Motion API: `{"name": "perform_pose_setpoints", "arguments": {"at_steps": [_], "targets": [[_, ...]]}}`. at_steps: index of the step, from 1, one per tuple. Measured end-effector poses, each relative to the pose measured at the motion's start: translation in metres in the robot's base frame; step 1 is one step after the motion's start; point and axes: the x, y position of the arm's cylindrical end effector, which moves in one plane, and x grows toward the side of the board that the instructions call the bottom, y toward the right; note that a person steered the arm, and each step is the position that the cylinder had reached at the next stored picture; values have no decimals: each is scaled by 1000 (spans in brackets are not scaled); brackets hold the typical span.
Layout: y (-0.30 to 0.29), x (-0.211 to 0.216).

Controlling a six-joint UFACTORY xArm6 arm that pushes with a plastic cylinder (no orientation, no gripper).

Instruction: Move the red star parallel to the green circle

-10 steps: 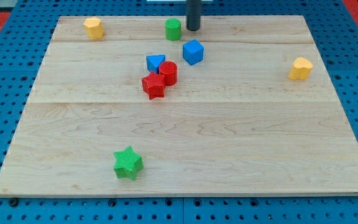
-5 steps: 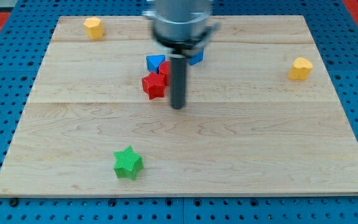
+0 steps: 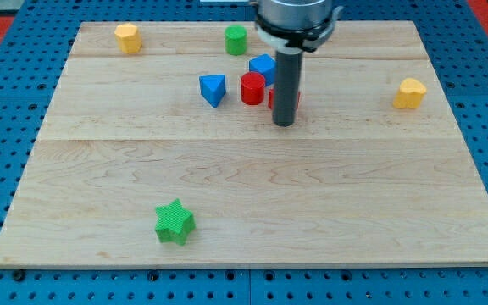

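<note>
The red star (image 3: 272, 98) is mostly hidden behind my rod; only red slivers show on either side of it, just right of the red cylinder (image 3: 252, 88). My tip (image 3: 284, 124) rests on the board at the star's near side. The green circle (image 3: 235, 39) stands near the view's top, up and to the left of the star. The blue cube (image 3: 263, 66) sits just above the red cylinder, and the blue triangle (image 3: 213, 88) lies to its left.
A yellow block (image 3: 126, 36) sits at the top left corner and another yellow block (image 3: 410, 92) at the right side. A green star (image 3: 174, 222) lies near the bottom left. The wooden board (image 3: 244, 186) lies on a blue pegboard.
My tip came down from beside the green circle, passed the red blocks and moved right. The red star and red cylinder shifted to the right and up, away from the blue triangle.
</note>
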Motion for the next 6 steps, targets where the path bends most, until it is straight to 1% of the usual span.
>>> {"name": "perform_pose_setpoints", "arguments": {"at_steps": [1, 3, 4, 5, 6], "targets": [[5, -40], [-5, -72], [-33, -75], [-27, -87], [9, -110]]}}
